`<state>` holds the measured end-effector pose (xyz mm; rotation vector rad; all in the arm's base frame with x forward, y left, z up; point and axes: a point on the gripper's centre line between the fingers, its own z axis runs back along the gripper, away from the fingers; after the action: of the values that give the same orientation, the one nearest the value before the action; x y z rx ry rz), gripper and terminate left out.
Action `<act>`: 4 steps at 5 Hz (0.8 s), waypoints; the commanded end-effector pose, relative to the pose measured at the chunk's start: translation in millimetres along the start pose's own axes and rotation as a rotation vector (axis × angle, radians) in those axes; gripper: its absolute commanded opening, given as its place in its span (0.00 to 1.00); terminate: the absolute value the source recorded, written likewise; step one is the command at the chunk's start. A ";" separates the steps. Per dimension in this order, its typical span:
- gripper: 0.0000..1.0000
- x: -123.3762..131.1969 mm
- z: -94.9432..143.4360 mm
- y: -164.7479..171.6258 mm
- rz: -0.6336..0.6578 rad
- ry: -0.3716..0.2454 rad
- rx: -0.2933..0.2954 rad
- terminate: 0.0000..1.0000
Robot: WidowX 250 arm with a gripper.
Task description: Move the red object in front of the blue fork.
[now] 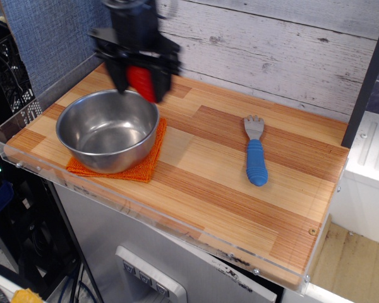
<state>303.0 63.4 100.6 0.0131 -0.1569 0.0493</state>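
My black gripper (141, 85) is shut on the red toy strawberry (141, 83) and holds it in the air over the back right rim of the steel bowl. The image of the gripper is blurred by motion. The blue fork (255, 151) lies flat on the wooden table to the right, its grey head pointing toward the back wall and its ribbed blue handle toward the front. The gripper is well to the left of the fork.
A steel bowl (107, 129) stands on an orange woven cloth (144, 163) at the left of the wooden table (202, 189). A clear plastic rim runs along the table's front and left edges. A plank wall stands behind.
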 end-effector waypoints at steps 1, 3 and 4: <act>0.00 -43.0 14.1 -71.8 -0.268 -0.040 0.001 0.00; 0.00 -66.2 -17.7 -98.6 -0.355 0.046 0.031 0.00; 0.00 -69.9 -44.2 -98.1 -0.345 0.127 0.032 0.00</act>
<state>250.3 -47.5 33.1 0.0731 0.0195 -0.2942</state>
